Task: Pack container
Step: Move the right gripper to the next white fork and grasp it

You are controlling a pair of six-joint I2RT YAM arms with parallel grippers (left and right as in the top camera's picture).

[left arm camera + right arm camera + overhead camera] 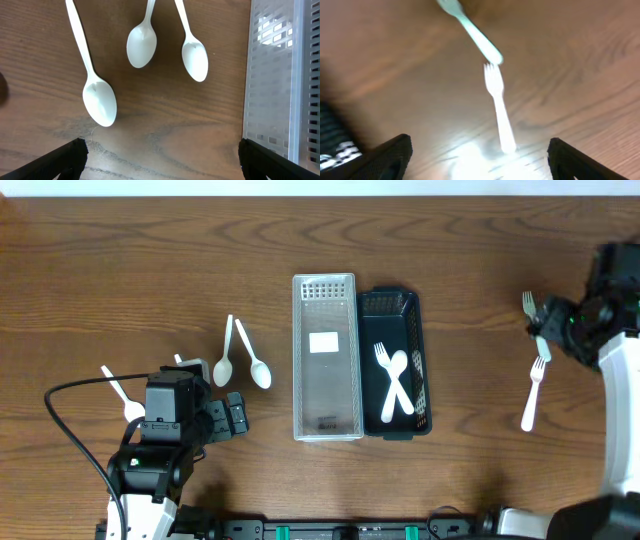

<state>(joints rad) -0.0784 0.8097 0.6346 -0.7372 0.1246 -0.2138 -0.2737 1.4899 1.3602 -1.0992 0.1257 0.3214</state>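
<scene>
The left pincer (160,162) hangs empty with its fingers wide apart. The right pincer (482,160) is likewise spread and empty. The black container (400,302) sits mid-worktop (480,260) and holds a white fork (383,360) and a white spoon (399,363), crossed. A clear perforated tray (325,305) touches the container's left side. Ahead of the left pincer lie the near spoon (100,102), the middle spoon (141,46) and the right spoon (195,60). Under the right pincer lies a loose white fork (497,100), its tines just beside a pale green fork's (475,30) handle.
</scene>
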